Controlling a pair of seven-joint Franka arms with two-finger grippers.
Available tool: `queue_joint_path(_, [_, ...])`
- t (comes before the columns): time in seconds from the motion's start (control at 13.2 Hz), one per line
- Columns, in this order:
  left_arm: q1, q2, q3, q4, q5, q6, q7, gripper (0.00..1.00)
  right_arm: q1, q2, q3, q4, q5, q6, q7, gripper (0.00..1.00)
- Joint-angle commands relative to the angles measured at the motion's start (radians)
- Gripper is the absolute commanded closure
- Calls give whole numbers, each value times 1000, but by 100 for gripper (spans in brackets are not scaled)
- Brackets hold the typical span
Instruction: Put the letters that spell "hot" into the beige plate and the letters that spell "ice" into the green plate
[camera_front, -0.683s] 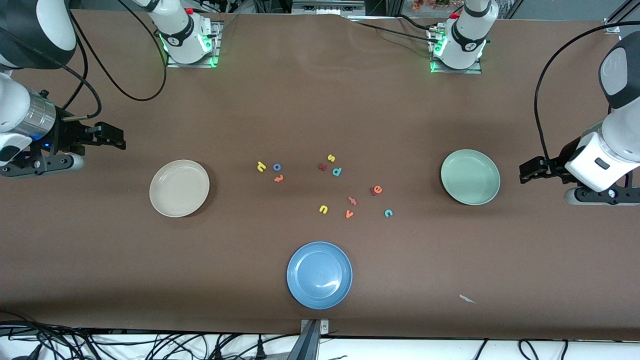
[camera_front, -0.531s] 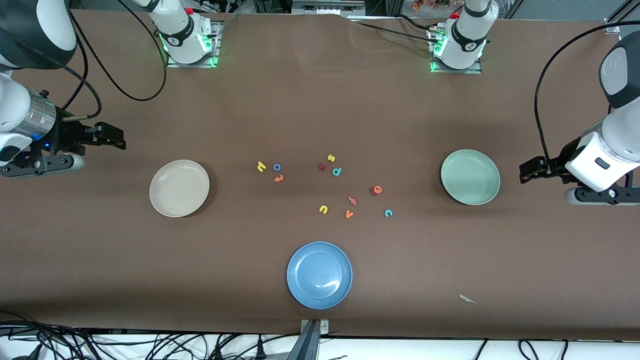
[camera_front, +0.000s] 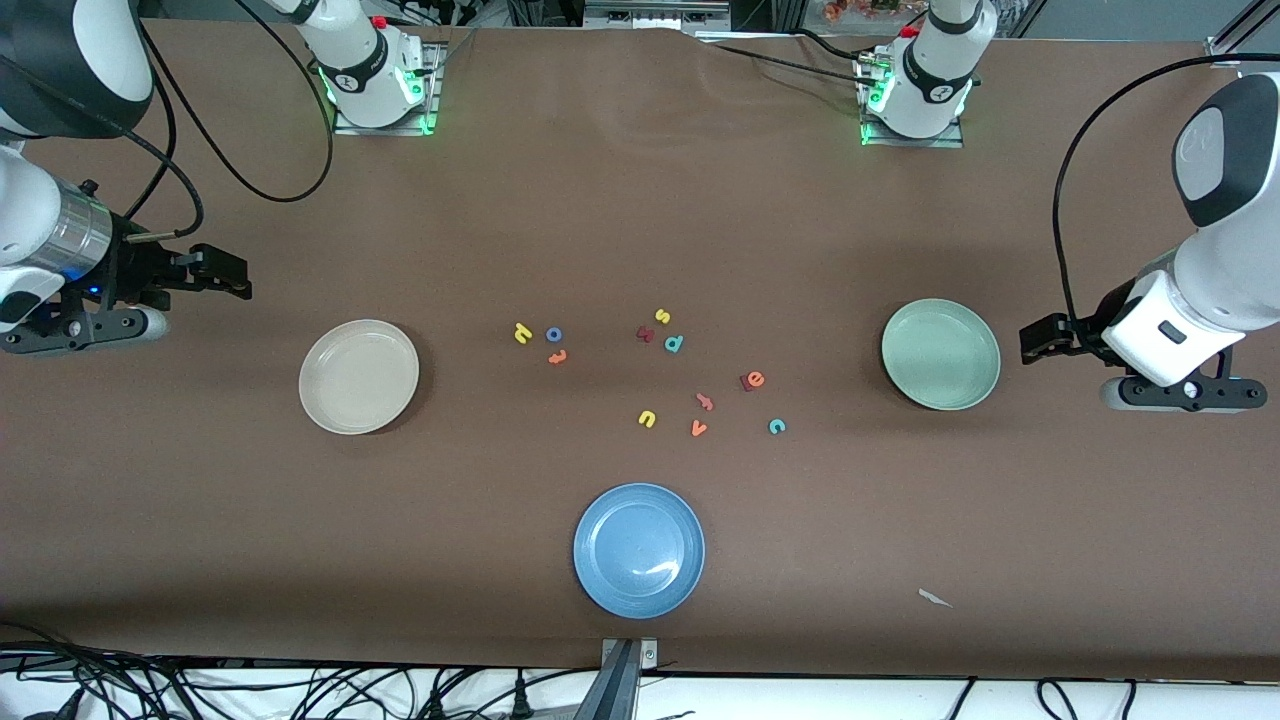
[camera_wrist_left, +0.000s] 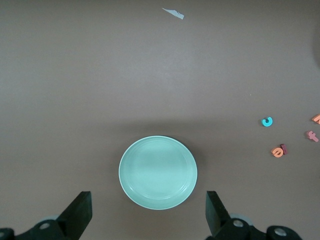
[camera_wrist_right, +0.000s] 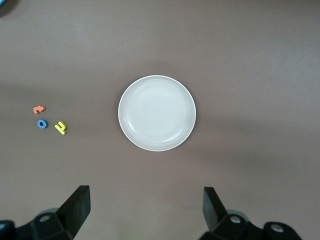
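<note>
Left hand, right hand: both released, empty. Risk: mid-frame letters crowded; e touches i, double pick likely.

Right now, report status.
Left gripper open beside green plate; right gripper open near beige plate. Both plates hold nothing. All letters on table. Nothing blocking.

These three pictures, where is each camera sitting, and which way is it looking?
Front view: high across the table, facing both arm bases; shows the left gripper beside the green plate and the right gripper near the beige plate.
Left wrist view: on the left arm's wrist, looking down at the green plate; its own open fingers show.
Right wrist view: on the right arm's wrist, looking down at the beige plate; its open fingers show.
Shared: each wrist view's plate also appears in the front view.
</note>
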Motion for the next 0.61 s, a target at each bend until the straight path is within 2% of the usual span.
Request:
queue_joint_path(0.0, [-2, -10, 3, -7, -8, -5, 1, 0, 3, -5, -2, 1, 12, -9, 12, 0])
queue_joint_path(0.53, [-1, -10, 3, -7, -8, -5, 1, 0, 1, -4, -2, 9, 11, -9, 9, 0])
